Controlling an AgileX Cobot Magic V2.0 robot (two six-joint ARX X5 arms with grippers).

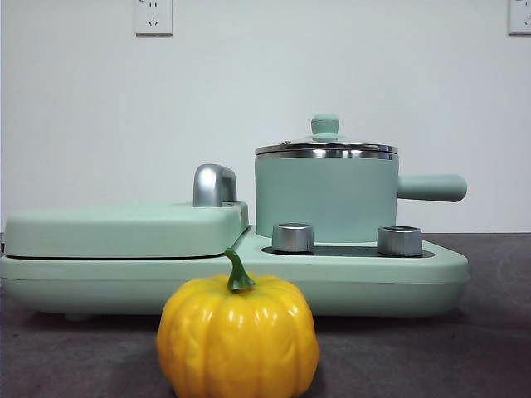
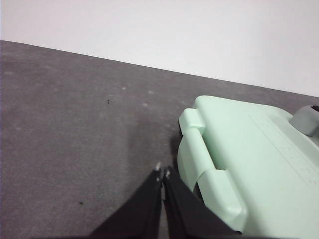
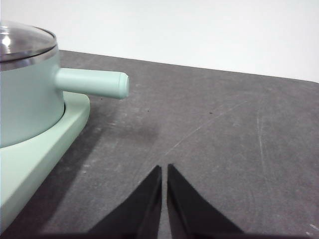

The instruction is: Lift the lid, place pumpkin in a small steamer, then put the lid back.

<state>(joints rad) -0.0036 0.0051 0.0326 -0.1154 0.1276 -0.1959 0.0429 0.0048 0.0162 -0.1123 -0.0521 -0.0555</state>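
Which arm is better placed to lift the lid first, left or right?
Probably right. The right gripper hangs beside the small steamer with the lid on it; the left gripper is by the flat cover.

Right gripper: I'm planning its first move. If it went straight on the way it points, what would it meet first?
Probably nothing but bare table. The right gripper, jaws shut, points past the steamer's handle, which lies off to one side; depth is unclear.

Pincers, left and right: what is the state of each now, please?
Left pincer: closed, holding nothing, over the table beside the cooker.
Right pincer: closed, holding nothing, near the steamer.
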